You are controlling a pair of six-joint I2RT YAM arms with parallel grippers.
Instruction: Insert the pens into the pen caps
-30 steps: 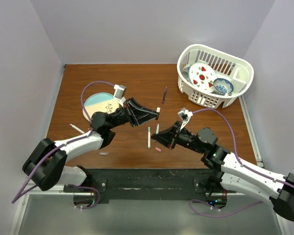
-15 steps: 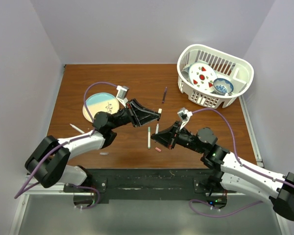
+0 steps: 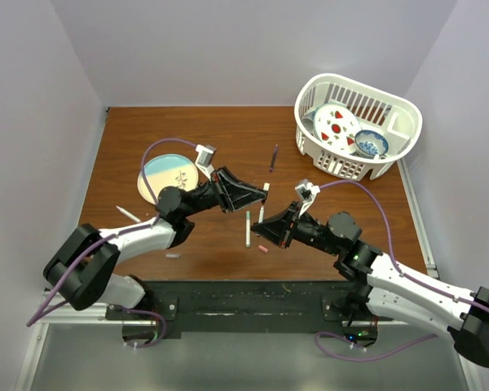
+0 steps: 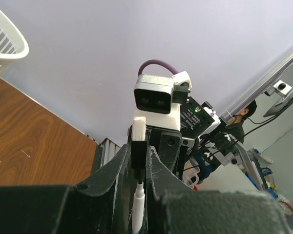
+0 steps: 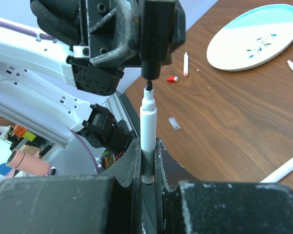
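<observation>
My right gripper point(image 3: 259, 225) point(image 5: 147, 146) is shut on a white pen point(image 5: 148, 129) that stands upright between its jaws, black tip up. My left gripper point(image 3: 263, 193) point(image 4: 138, 152) is shut on a black pen cap point(image 5: 152, 53) point(image 4: 138, 153) with a white end. The cap's mouth sits right over the pen's tip point(image 5: 148, 87), and the two are in line. In the left wrist view the same pen point(image 4: 138, 207) rises between the fingers toward the cap. On the table lie a green-tipped pen point(image 3: 247, 229), a dark purple pen point(image 3: 274, 157), a white pen point(image 3: 128, 213) and a pink cap point(image 3: 263, 248).
A round blue-and-cream plate point(image 3: 168, 174) lies behind the left arm. A white basket point(image 3: 391, 110) with dishes stands at the back right. A small clear cap point(image 3: 173, 256) lies near the front edge on the left.
My left gripper has come a little nearer and lower with the cap, down onto the pen's tip. The right arm has stayed still.
</observation>
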